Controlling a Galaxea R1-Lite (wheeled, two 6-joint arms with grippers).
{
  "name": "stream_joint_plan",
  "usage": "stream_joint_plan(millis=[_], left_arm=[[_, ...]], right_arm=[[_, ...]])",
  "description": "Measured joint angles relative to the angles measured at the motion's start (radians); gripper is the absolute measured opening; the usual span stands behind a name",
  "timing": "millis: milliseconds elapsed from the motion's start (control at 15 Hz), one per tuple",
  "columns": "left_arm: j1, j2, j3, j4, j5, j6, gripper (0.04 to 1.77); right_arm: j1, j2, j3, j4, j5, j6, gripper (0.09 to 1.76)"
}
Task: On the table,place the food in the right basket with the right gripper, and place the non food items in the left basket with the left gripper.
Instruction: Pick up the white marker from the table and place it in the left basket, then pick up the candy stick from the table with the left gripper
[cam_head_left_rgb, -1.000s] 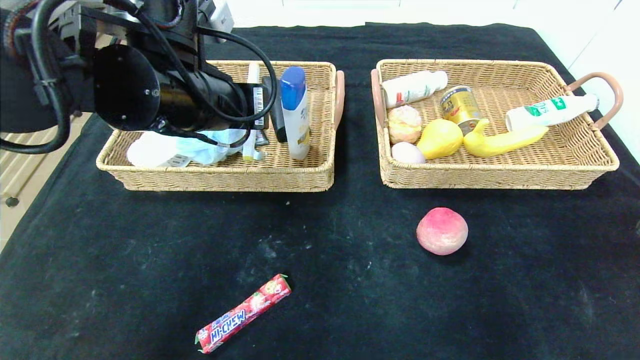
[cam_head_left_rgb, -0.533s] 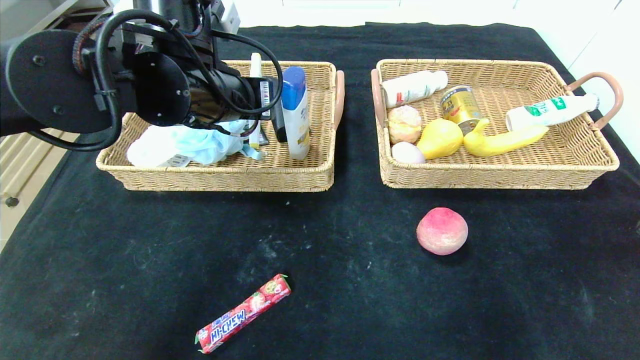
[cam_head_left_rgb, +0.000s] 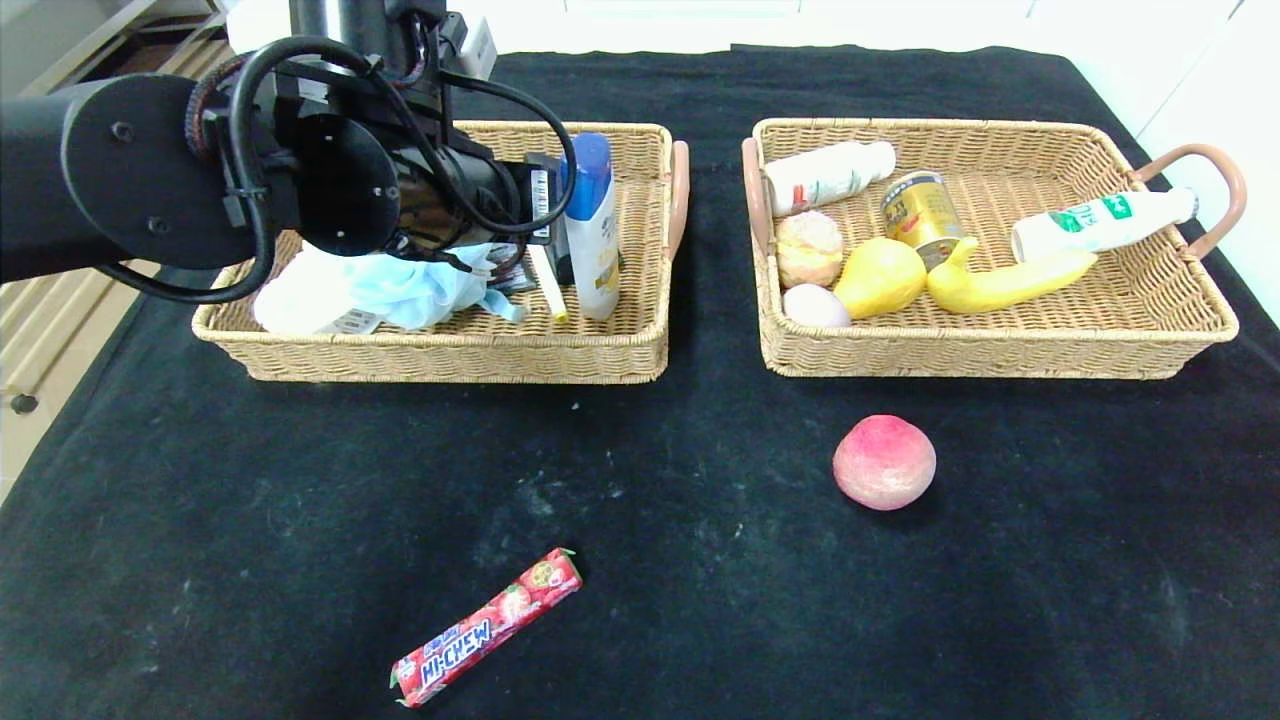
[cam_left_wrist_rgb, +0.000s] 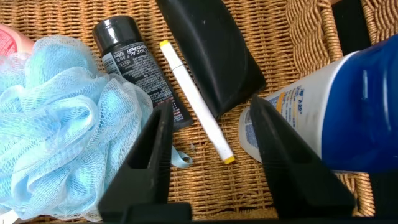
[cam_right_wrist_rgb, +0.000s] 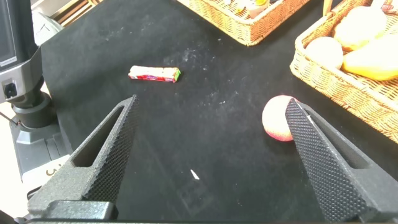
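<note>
The left gripper (cam_left_wrist_rgb: 211, 140) is held open above the pen (cam_left_wrist_rgb: 196, 102) in the left basket (cam_head_left_rgb: 450, 350). The right gripper (cam_right_wrist_rgb: 211, 149) is also open, high above the table.

Both baskets (cam_head_left_rgb: 450, 350) are rough woven wicker, standing on a matt black cloth (cam_head_left_rgb: 700, 560). The sponge (cam_left_wrist_rgb: 56, 137) is soft blue mesh, the bottle (cam_left_wrist_rgb: 336, 106) glossy plastic, the can (cam_head_left_rgb: 920, 215) shiny metal. The candy wrapper (cam_head_left_rgb: 487, 627) looks glossy.
</note>
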Motion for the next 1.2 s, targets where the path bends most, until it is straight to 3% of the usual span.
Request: stream_joint_plan(millis=[267, 667, 1200], left_arm=[[-0.003, -0.005, 0.007, 0.005, 0.001, -0.003, 1.27], [-0.003, -0.04, 0.041, 0.018, 0.006, -0.004, 1.5], [-0.022, -0.215, 0.301, 0.093, -0.035, 0.007, 1.64]], right_arm=[[0.0, -0.001, 0.001, 0.0, 0.001, -0.001, 1.71], [0.0, -0.004, 0.0, 0.0, 0.001, -0.001, 1.71], [0.0, -0.001, 0.005, 0.001, 0.002, 0.0, 1.71]])
